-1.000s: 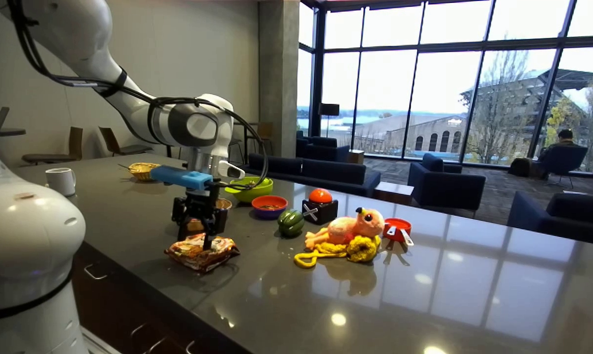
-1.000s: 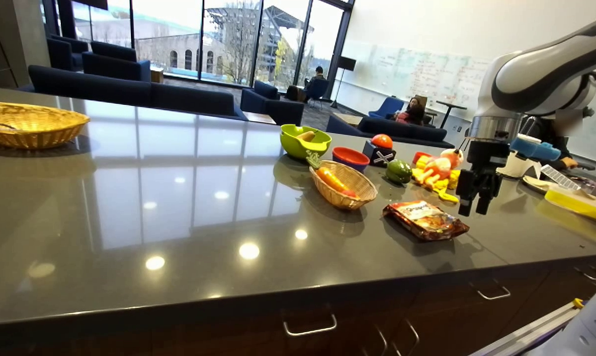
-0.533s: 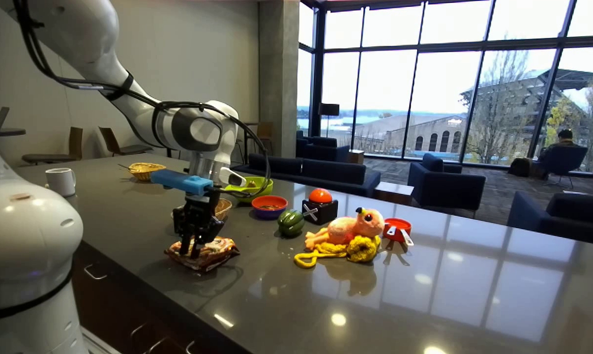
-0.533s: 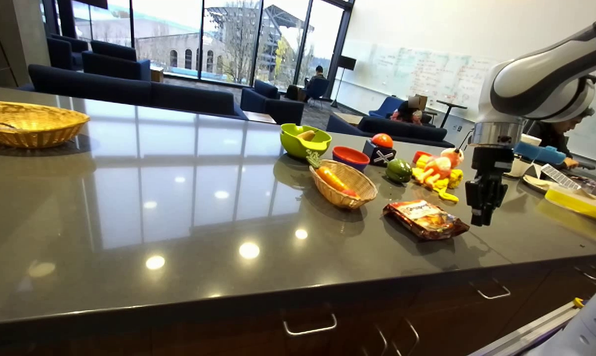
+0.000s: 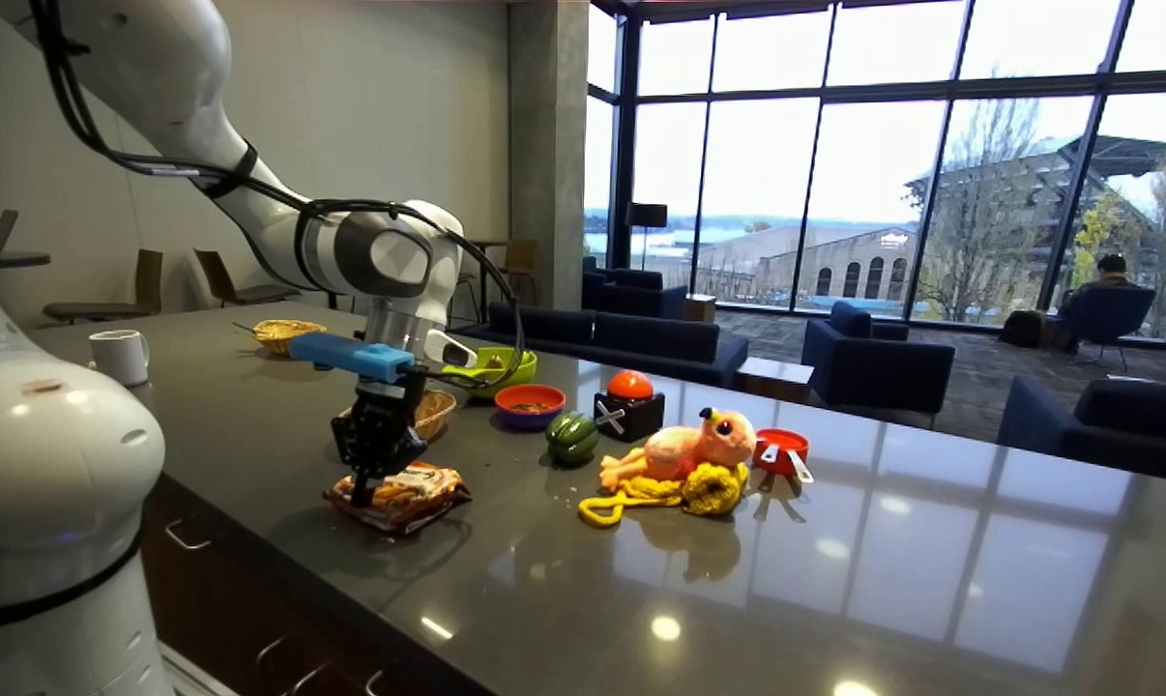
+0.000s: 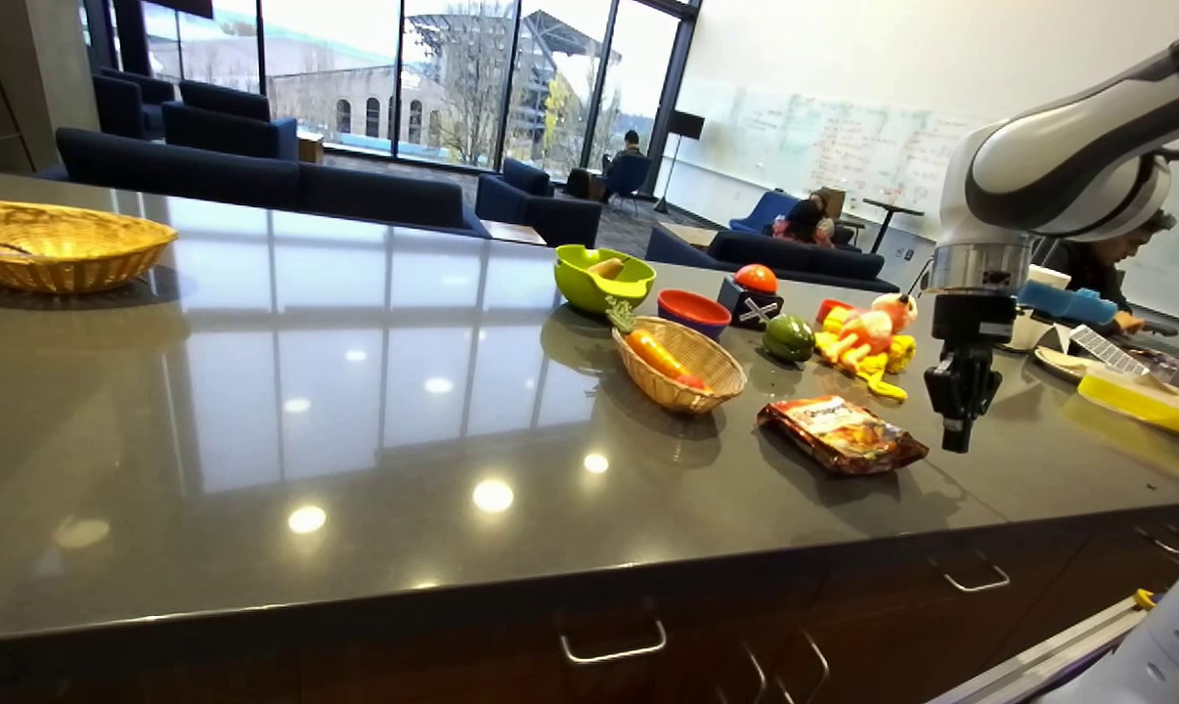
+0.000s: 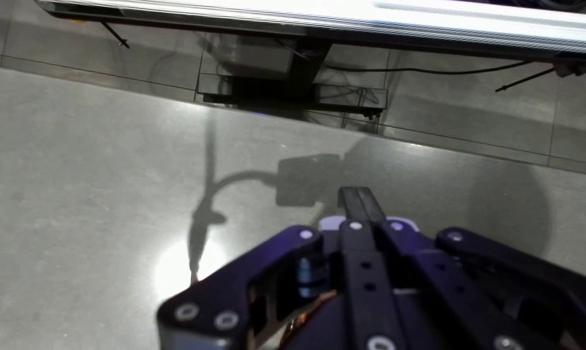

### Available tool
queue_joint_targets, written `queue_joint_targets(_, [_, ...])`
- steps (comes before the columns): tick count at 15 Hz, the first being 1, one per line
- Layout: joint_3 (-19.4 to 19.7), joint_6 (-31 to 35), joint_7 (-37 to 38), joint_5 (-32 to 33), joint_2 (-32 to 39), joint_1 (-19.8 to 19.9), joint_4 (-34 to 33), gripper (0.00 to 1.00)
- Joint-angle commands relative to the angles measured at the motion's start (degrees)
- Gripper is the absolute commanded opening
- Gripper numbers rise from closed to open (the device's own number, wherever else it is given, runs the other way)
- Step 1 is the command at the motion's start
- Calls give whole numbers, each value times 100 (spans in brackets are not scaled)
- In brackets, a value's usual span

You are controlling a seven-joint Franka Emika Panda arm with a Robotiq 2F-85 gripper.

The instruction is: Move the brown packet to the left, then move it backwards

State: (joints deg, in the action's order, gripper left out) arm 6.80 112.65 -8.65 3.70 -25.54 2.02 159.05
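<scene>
Wrist view: narrow pincer (image 7: pixel 356 190), both fingers (image 7: pixel 351 204) side by side and meeting, over the worktop (image 7: pixel 79 194). In an exterior view, flat on the worktop, crinkled and shiny, with its label upward: packet (image 6: pixel 844 435). Just right of packet, apart from it: pincer, pointing down. Left of packet and slightly behind: basket (image 6: pixel 712 352), with carrot (image 6: pixel 656 354) inside. Farther behind packet on that same side: red bowl (image 6: pixel 695 309), green bowl (image 6: pixel 604 293), and black box (image 6: pixel 736 301) with orange dome (image 6: pixel 757 279). Behind packet, slightly left: gourd (image 6: pixel 788 338); behind and slightly right: bird (image 6: pixel 868 332), lying on yellow knit (image 6: pixel 902 350). Well apart from packet, far to the left: big basket (image 6: pixel 71 266). In an exterior view, partly hidden at its left by pincer: packet. Well behind packet and to the left there: mug (image 5: pixel 119 358). Well to the right of packet, just past bird: red cup (image 5: pixel 778 464).
</scene>
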Motion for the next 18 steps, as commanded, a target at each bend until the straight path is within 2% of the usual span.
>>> queue_joint_targets(1, [-172,185,13,-236,210,-139,-6,0])
queue_joint_targets(6, [-372,528,39,-445,585,-323,-6,0])
queue_joint_targets(16, [-507,1873,-84,-649,1498,-500,-12,0])
queue_joint_targets(18, [-557,1982,-80,-706,1544,-536,-33,0])
